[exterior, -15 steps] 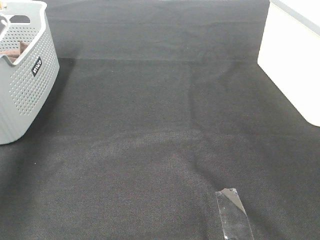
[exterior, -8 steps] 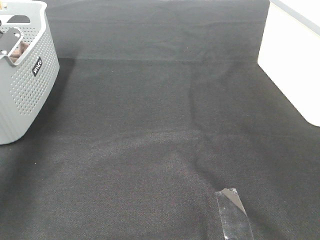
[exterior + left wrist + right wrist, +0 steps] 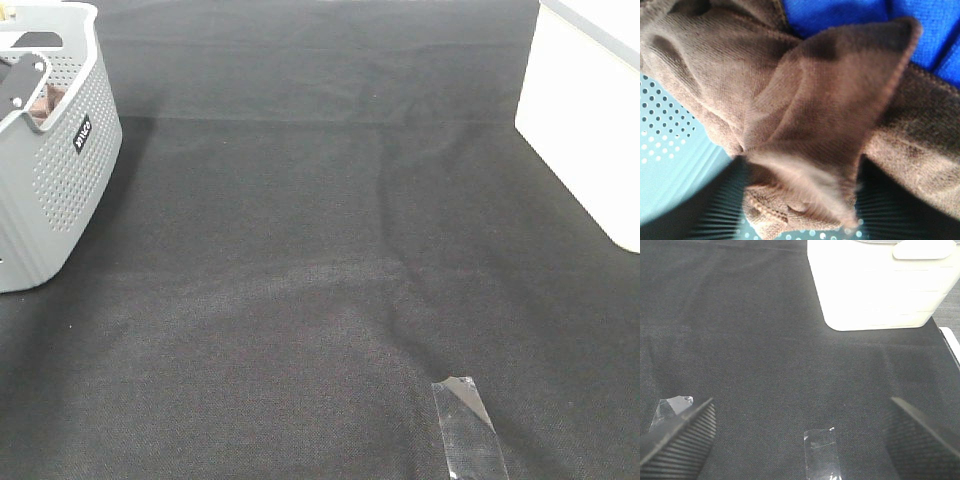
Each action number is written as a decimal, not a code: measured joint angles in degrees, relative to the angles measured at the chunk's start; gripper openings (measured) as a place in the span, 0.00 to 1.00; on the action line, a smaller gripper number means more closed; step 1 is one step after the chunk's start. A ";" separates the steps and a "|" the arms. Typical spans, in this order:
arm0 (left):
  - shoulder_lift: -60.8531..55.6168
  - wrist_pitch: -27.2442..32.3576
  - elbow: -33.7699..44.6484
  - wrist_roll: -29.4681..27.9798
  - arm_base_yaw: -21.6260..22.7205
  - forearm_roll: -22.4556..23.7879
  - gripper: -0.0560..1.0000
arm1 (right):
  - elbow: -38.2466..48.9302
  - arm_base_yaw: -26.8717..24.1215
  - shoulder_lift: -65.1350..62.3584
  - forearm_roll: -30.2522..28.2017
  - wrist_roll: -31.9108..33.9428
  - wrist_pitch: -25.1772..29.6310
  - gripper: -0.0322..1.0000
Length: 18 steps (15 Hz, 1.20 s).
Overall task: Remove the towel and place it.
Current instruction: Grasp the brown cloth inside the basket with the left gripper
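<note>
The grey perforated plastic basket (image 3: pixel 60 180) is sitting at the far left corner of the black cloth-covered counter (image 3: pixel 300 250), and the brown fuzzy towel (image 3: pixel 805 100) is lying bunched inside it, resting partly over a bright blue cloth (image 3: pixel 840 15). The left gripper (image 3: pixel 797 205) is reaching down into the basket, and its ribbed fingers (image 3: pixel 715 220) are pressing in on a raised fold of the towel, so it appears to be gripping that fold and nothing else. The right gripper (image 3: pixel 800 415) is hovering over the near part of the counter with its jaws standing wide apart and holding nothing. A strip of clear tape (image 3: pixel 468 425) is lying near the counter's near edge, and a white plastic box (image 3: pixel 590 130) is standing at the far right corner.

The grasping step seems to be under way, with the towel not yet lifted out. The next move is likely calling for a straight, tall lift, since the long cloth could be dragging the blue cloth or tipping the basket, followed by carrying it over the open middle of the counter.
</note>
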 joint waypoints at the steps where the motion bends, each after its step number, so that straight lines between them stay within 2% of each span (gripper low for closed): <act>1: -0.34 -0.40 0.00 -0.46 0.00 0.00 0.20 | 0.00 0.00 0.00 0.00 0.00 0.00 0.87; 3: -0.74 -0.34 -0.06 -1.32 -0.23 -1.26 0.13 | 0.00 0.00 0.00 0.00 0.00 0.00 0.87; 6: -0.80 -0.69 -0.06 -1.43 -0.34 -2.06 0.12 | 0.00 0.00 0.00 0.00 0.00 0.00 0.87; 9: -0.80 -0.63 -0.06 -3.90 -0.34 -1.26 0.05 | 0.00 0.00 0.00 0.00 0.00 0.00 0.87; 12: -2.35 0.06 -0.69 -12.83 -0.34 0.69 0.05 | 0.00 0.00 0.00 0.00 0.00 0.00 0.87; 17: -13.06 2.06 -1.66 -27.39 -0.69 -0.17 0.05 | 0.00 0.00 0.00 0.00 0.00 0.00 0.87; 18: -13.98 2.12 -1.66 -28.71 -0.69 -0.17 0.05 | 0.00 0.00 0.00 0.00 0.00 0.00 0.87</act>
